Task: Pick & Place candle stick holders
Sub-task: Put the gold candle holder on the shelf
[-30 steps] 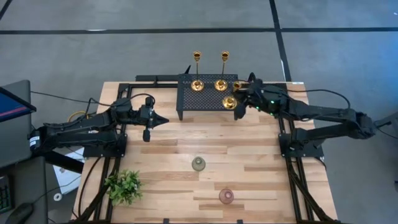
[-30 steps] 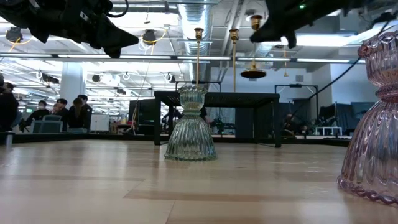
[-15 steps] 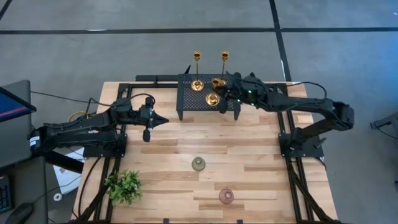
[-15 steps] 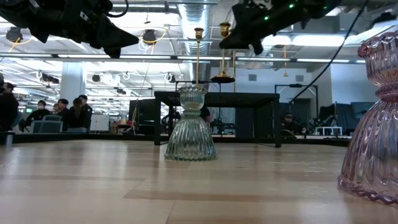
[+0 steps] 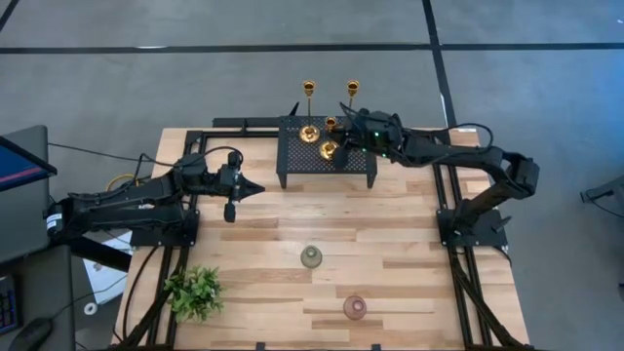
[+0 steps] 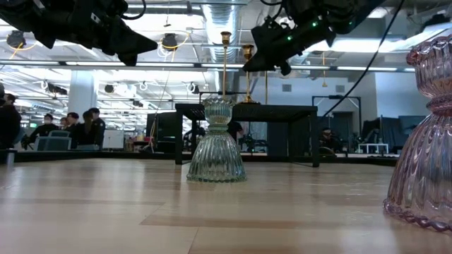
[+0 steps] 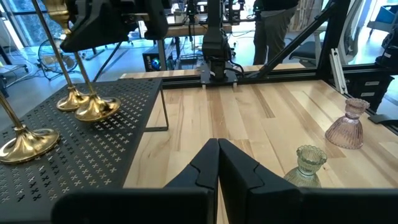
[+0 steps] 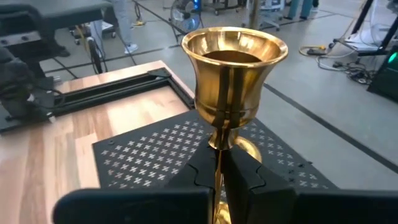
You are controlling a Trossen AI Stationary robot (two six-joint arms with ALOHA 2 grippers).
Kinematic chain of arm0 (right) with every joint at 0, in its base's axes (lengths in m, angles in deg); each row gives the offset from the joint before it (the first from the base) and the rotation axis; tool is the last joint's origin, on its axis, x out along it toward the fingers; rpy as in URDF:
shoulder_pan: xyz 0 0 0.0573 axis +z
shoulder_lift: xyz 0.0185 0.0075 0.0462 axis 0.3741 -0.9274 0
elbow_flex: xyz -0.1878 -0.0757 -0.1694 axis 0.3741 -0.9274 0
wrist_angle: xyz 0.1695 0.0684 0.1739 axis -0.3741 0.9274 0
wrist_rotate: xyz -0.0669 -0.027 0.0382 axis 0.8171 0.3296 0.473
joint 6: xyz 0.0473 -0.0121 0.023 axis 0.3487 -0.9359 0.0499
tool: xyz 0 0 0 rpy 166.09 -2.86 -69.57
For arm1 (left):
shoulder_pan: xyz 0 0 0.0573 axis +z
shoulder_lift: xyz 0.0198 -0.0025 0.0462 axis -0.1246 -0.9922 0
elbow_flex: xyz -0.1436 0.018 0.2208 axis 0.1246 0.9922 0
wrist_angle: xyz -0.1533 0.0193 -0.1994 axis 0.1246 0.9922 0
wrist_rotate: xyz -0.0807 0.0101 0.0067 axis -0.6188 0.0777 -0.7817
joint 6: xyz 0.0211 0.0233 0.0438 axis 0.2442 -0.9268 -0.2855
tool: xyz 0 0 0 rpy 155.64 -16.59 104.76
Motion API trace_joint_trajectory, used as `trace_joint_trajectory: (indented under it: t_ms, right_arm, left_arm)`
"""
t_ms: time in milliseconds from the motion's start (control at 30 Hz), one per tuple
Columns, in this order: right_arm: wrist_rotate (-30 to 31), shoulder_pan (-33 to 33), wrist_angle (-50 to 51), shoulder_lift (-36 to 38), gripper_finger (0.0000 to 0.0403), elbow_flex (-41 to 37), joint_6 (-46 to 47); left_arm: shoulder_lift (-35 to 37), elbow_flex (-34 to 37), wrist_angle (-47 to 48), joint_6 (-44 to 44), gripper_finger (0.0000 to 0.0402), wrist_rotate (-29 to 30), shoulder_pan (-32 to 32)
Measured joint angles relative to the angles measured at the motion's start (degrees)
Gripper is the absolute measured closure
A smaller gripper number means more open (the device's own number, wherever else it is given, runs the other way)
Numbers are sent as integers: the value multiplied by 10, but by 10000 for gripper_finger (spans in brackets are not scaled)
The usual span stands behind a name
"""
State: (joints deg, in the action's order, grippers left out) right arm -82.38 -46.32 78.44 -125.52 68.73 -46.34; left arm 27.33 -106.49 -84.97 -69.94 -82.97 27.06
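Two gold candlesticks (image 5: 308, 130) (image 5: 352, 90) stand by their bases on the black perforated rack (image 5: 302, 161) at the table's far side. My right gripper (image 5: 343, 134) is over the rack, shut on a third gold candlestick (image 5: 330, 148). I cannot tell whether its base touches the rack. A grey-green cup (image 5: 311, 257) and a pinkish cup (image 5: 354, 308) stand on the table nearer the front. My left gripper (image 5: 255, 188) is shut and empty, held above the table left of the rack. My right gripper pinches the candlestick's thin stem (image 8: 217, 163) just below its cup (image 8: 235, 62) between its two fingers. The fingers come about level from the table's right and lie across the stem. The candlestick stands about upright, its base (image 7: 96, 109) at the rack's top.
A small leafy plant (image 5: 195, 291) stands at the table's near left corner. Black frame rails (image 5: 200, 146) run along both sides of the table. People sit in the room beyond the table in the low view (image 6: 70, 127).
My right gripper has gone toward the table's left edge and down, from the rack's right end to over its middle. The gold candlestick has travelled with it, upright, and now stands lower, with its base at the rack's top beside the other two.
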Motion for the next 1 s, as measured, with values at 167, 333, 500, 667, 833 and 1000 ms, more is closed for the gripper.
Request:
trace_joint_trajectory:
  t_ms: [167, 333, 500, 667, 833, 1000]
  right_arm:
    - [-2, -3, 0, 0, 403, 0, 5]
    - [-24, 0, 0, 0, 403, 0, 15]
    - [-25, 0, 0, 0, 403, 0, 15]
    - [-25, 0, 9, 0, 403, 0, 20]
    - [-29, 0, 11, 0, 401, 0, 29]
    - [-29, 0, 11, 0, 401, 0, 30]
  left_arm:
    - [0, 0, 0, 0, 394, 0, 0]
    - [0, 0, 0, 0, 394, 0, 0]
    - [0, 0, 0, 0, 394, 0, 0]
    - [0, 0, 0, 0, 394, 0, 0]
    - [0, 0, 0, 0, 394, 0, 0]
    - [0, 0, 0, 0, 394, 0, 0]
